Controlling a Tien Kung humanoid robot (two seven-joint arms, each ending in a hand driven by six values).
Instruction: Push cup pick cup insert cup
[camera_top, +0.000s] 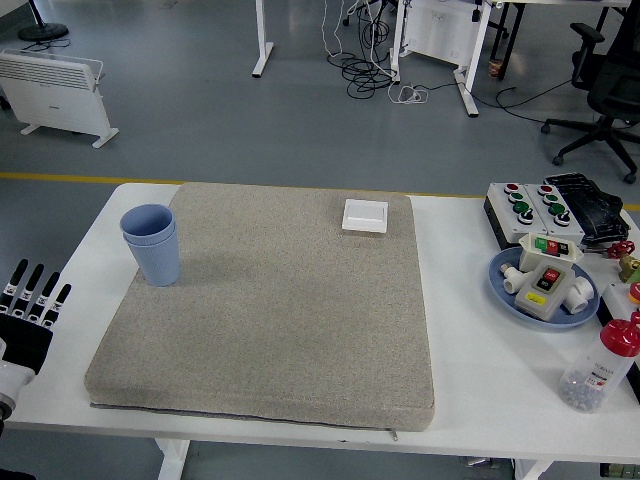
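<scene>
Broadly, the white table (470, 380) runs across my whole view, and most of its middle is covered by a big grey-beige mat (270, 310), roughly square, with its near edge just short of the table's near edge.

On the mat's far left corner stands the stack of blue cups (151, 244): one pale blue cup is nested inside another, so two rims show, one just above the other. The stack is vertically ribbed and slightly tapered, wider at the mouth than at the foot. It is upright, its long axis vertical, the open mouth pointing straight up, and its foot rests on the mat close to the mat's left edge.

My left hand (27, 322) is at the picture's lower left, over the table's left edge and well apart from the cups. It is black with white marks on the fingers (30, 283), which are stretched out straight and slightly spread, pointing away from me and gripping nothing. My right hand does not show.

Off to the right, beyond the mat, a blue plate (508, 291) carries a grey switch box with a red and a green button, a button box (528, 212) sits farther back, and a bottle with a red cap (601, 368) stands near the table's near right edge. Smallest of all, a white square switch (365, 216) lies flat on the mat's far edge.
</scene>
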